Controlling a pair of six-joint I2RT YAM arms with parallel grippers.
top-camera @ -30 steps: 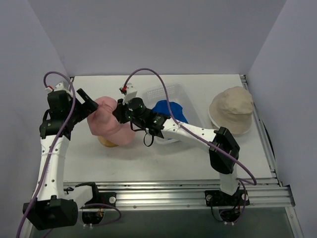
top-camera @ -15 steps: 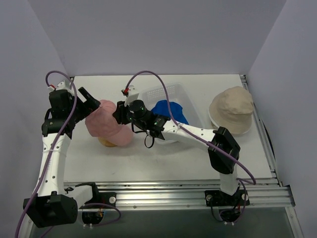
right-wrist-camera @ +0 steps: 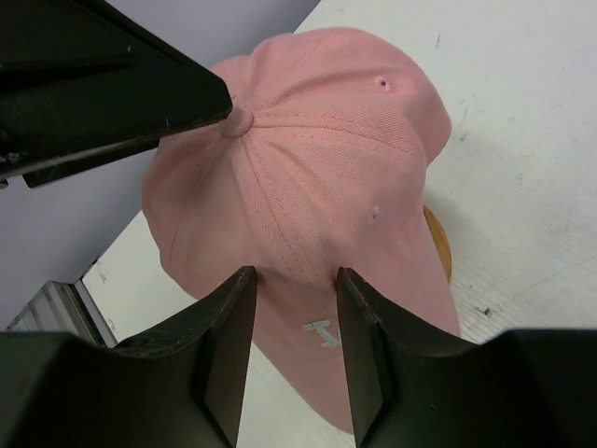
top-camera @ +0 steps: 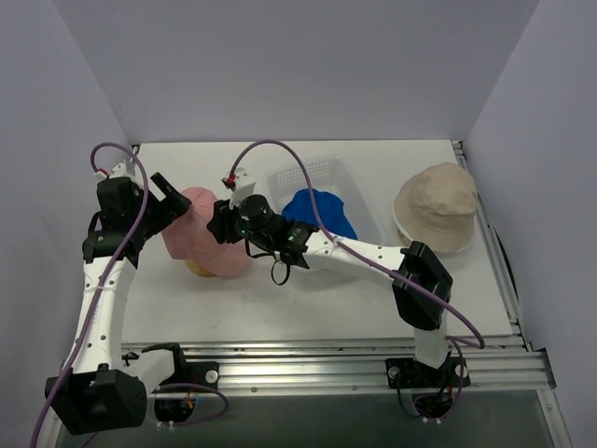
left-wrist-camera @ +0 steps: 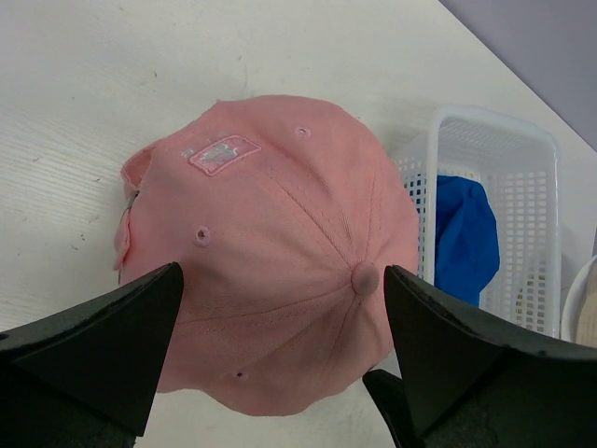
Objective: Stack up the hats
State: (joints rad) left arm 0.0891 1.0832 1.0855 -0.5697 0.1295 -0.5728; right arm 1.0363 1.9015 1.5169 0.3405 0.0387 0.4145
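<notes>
The pink cap (top-camera: 207, 245) sits just left of the basket (top-camera: 322, 171), on an orange-brown dome (right-wrist-camera: 438, 245) that my left wrist view hides. My left gripper (left-wrist-camera: 280, 313) has its fingers spread wide astride the crown. My right gripper (right-wrist-camera: 291, 313) holds its fingers slightly parted over the fabric, pinching nothing. The blue cap (left-wrist-camera: 462, 238) lies inside the basket. Only the top view shows all of the beige bucket hat (top-camera: 437, 203), right of the basket.

**Right gripper loosens over pink cap**

The right gripper (right-wrist-camera: 294, 273), clamped shut a few seconds ago, has parted its fingers above the pink cap (top-camera: 207, 238) and slipped slightly toward the near left. The left gripper (top-camera: 173, 194) has come down a little. The cap now sits a touch further left than before.
</notes>
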